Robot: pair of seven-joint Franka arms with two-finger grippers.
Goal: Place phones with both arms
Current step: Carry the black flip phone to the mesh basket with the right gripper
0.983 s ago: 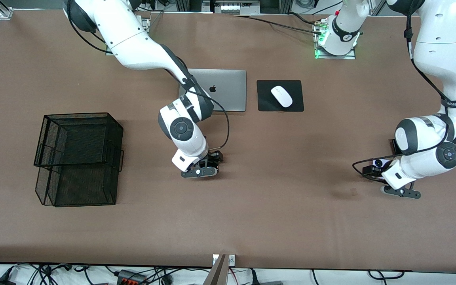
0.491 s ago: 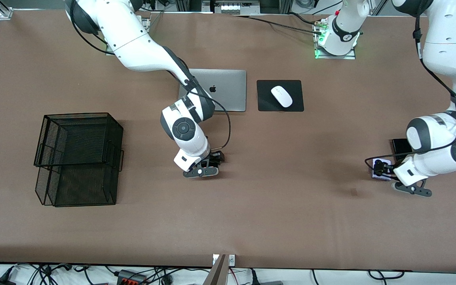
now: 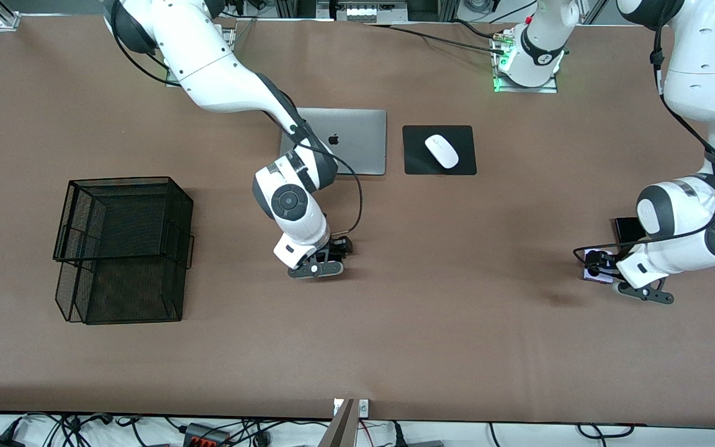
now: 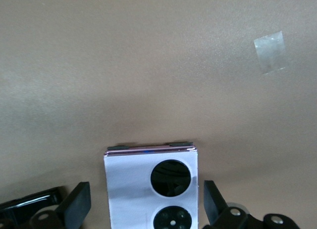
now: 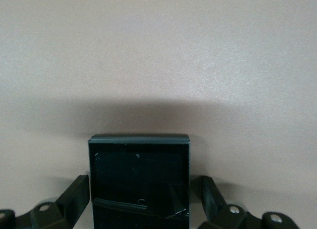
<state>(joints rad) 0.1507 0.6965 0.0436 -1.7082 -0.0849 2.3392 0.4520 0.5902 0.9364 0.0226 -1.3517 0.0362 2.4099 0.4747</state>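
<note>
A small square black flip phone (image 5: 139, 182) lies flat on the brown table. My right gripper (image 5: 141, 182) is low over it and open, with a finger close beside each of its edges. In the front view that gripper (image 3: 337, 247) is mid-table and covers the phone. A lavender-white phone (image 4: 151, 189) with two black circles lies under my open left gripper (image 4: 144, 189). A visible gap shows at one finger. The front view has this phone (image 3: 594, 277) and gripper (image 3: 601, 267) near the left arm's end. A long black slab phone (image 3: 627, 230) lies beside them, partly hidden by the left arm.
A black wire-mesh basket (image 3: 121, 248) stands toward the right arm's end. A silver laptop (image 3: 357, 143) and a white mouse (image 3: 442, 151) on a black pad (image 3: 419, 162) lie nearer the bases. A scrap of clear tape (image 4: 270, 52) is stuck to the table by the left gripper.
The left arm has shifted toward its own end of the table, uncovering part of the slab phone, and its gripper has settled over the lavender-white phone. The right arm has barely moved.
</note>
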